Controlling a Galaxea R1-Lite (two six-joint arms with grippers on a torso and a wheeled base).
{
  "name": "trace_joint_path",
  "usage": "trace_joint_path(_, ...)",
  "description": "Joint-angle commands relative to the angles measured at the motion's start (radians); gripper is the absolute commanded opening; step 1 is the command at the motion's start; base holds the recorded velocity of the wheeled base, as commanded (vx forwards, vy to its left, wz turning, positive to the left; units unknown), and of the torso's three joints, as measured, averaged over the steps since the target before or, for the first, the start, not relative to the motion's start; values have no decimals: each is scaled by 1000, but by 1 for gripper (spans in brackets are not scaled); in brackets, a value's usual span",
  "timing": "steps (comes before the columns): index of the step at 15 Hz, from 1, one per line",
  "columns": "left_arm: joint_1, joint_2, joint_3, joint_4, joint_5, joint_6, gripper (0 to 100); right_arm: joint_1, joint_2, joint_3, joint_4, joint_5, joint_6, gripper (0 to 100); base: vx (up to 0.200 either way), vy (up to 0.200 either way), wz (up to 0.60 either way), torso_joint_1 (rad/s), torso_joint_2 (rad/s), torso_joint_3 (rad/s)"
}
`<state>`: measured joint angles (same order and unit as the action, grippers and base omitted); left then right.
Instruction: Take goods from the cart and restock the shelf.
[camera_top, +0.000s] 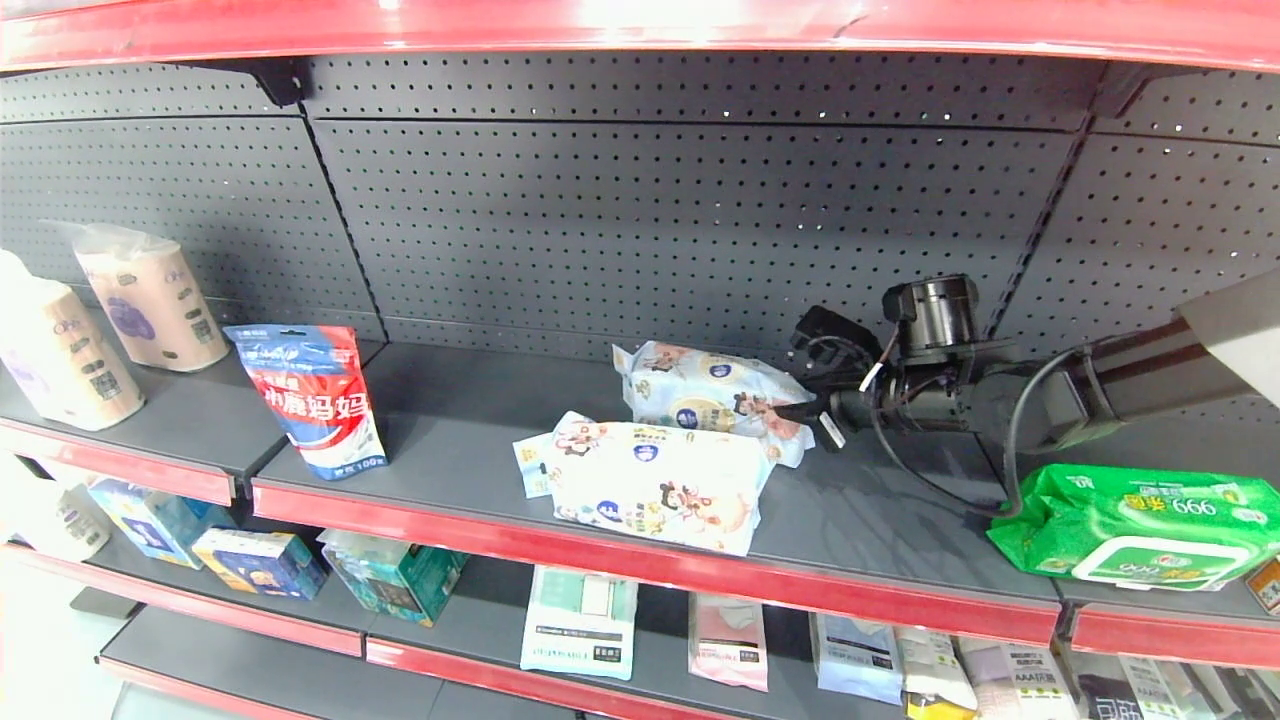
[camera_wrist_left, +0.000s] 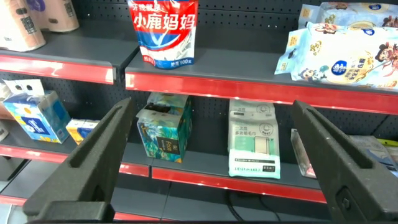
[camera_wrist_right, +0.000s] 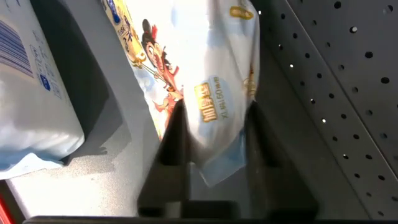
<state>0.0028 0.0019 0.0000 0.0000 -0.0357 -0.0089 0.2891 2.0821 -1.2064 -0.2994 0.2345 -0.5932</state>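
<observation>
Two cartoon-printed soft packs lie on the dark middle shelf (camera_top: 470, 440). The rear pack (camera_top: 710, 395) (camera_wrist_right: 217, 81) is held at its right end by my right gripper (camera_top: 805, 412) (camera_wrist_right: 214, 146), whose fingers press both sides of it. It rests on the shelf near the pegboard back wall. The front pack (camera_top: 660, 485) (camera_wrist_right: 31, 93) (camera_wrist_left: 345, 53) lies just ahead of it, near the red shelf edge. My left gripper (camera_wrist_left: 211, 155) is open with nothing between its fingers, hanging in front of the lower shelves.
A blue and red pouch (camera_top: 315, 400) (camera_wrist_left: 165, 31) stands at the shelf's left. Two wrapped paper rolls (camera_top: 150, 295) stand further left. A green wipes pack (camera_top: 1140, 525) lies at the right. Boxes (camera_wrist_left: 163, 127) and flat packs (camera_wrist_left: 254, 137) fill the lower shelves.
</observation>
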Motion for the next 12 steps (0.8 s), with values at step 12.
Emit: trace_joint_path(12, 0, 0, 0, 0, 0, 0, 100, 39, 41, -39, 0, 89, -2, 0, 0, 0, 0, 0, 0, 0)
